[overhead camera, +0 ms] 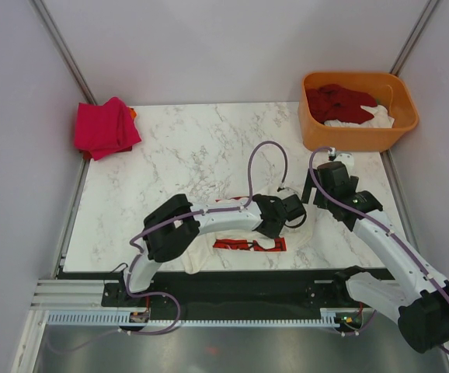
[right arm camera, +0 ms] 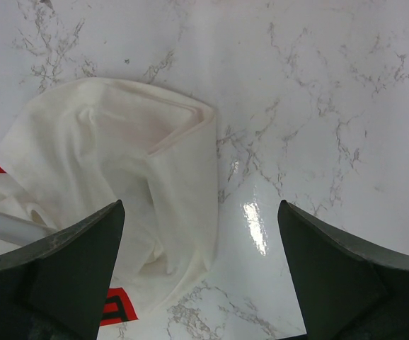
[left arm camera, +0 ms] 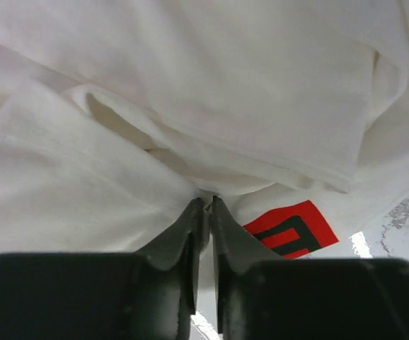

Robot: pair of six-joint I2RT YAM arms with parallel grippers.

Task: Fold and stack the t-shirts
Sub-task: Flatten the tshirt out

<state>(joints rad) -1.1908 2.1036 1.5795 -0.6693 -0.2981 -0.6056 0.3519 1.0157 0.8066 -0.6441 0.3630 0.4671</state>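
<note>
Far L of the table (overhead camera: 193, 155), back corner: the pink-red tee (overhead camera: 106, 128) lies folded. We take that as the stack spot, kept well apart from the work area so nothing drags over it.

Near edge, centre: the white tee (overhead camera: 248, 245) w/ red print, bunched and partly hidden under the L arm. It sits close to the bases, prob. so both arms can reach it.

L claw (left arm camera: 209, 204) is at the tee's R side. In the L wrist view its jaws are almost together, only a thin slit btw them, tips pushed into a fold of white cloth. We judge it's nipping a thin layer there, likely to lift or drag that edge over. Red print shows just R of the tips.

R claw (right arm camera: 201, 211) hangs just beside it, jaws wide apart, nothing in them. A loose bit of the white tee lies below, mostly under its L finger; bare marble under the R one. It looks poised to take a 2nd corner.

Far R, back: the orange tub (overhead camera: 312, 124) holds a dark red tee (overhead camera: 341, 102) on top of a white one (overhead camera: 376, 118), both waiting, not yet folded.
</note>
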